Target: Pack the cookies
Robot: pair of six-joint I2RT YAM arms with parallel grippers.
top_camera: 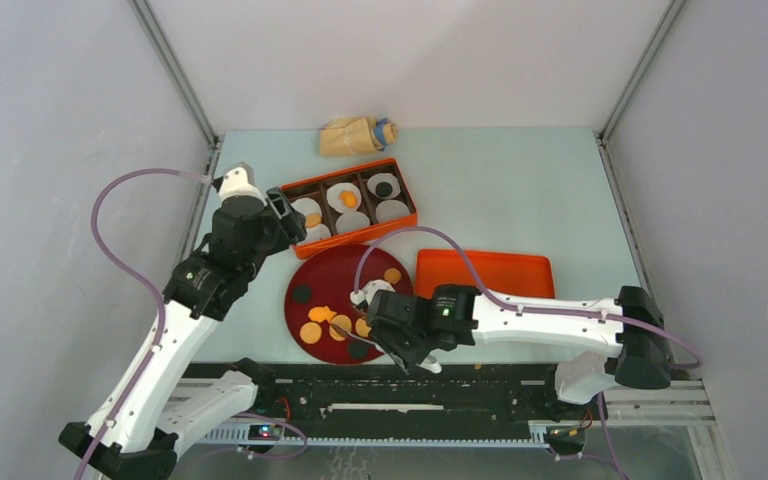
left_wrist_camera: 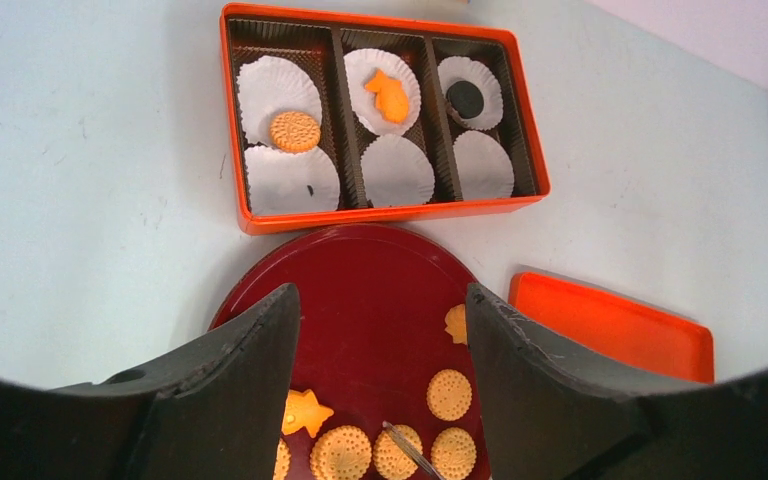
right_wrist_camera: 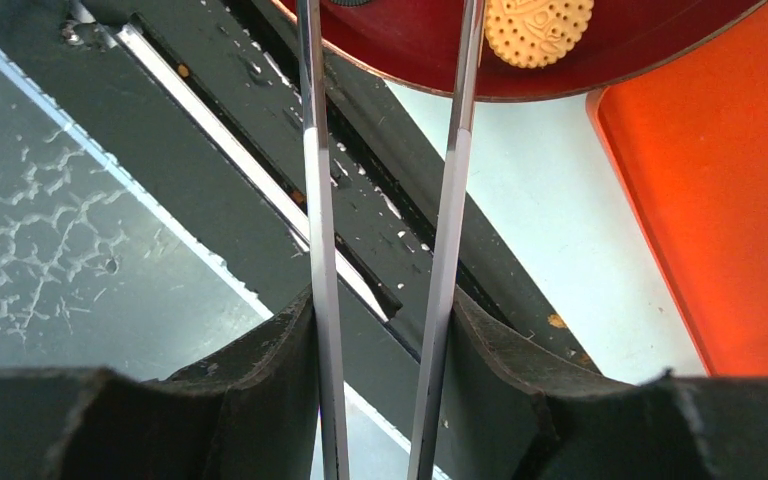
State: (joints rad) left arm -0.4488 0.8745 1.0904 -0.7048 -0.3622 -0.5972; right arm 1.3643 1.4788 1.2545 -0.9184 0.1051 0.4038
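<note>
Several tan cookies [left_wrist_camera: 449, 394] and a star-shaped one [left_wrist_camera: 303, 412] lie on the dark red plate [left_wrist_camera: 370, 290]. Dark cookies [top_camera: 302, 294] sit on it too. The orange box [left_wrist_camera: 380, 215] holds a round tan cookie [left_wrist_camera: 294, 131], an orange irregular cookie [left_wrist_camera: 390, 96] and a dark cookie [left_wrist_camera: 465, 98] on white liners. My left gripper [left_wrist_camera: 381, 292] hangs open and holds nothing, above the box's left end. My right gripper [right_wrist_camera: 382, 300] is shut on metal tongs [right_wrist_camera: 315, 200]. The tong tips [top_camera: 335, 325] reach over the cookies at the plate's near edge.
The flat orange lid [top_camera: 485, 272] lies right of the plate. A tan bag [top_camera: 358, 135] rests at the back of the table. The black base rail [right_wrist_camera: 260, 130] runs just under the right gripper. Grey walls close in both sides.
</note>
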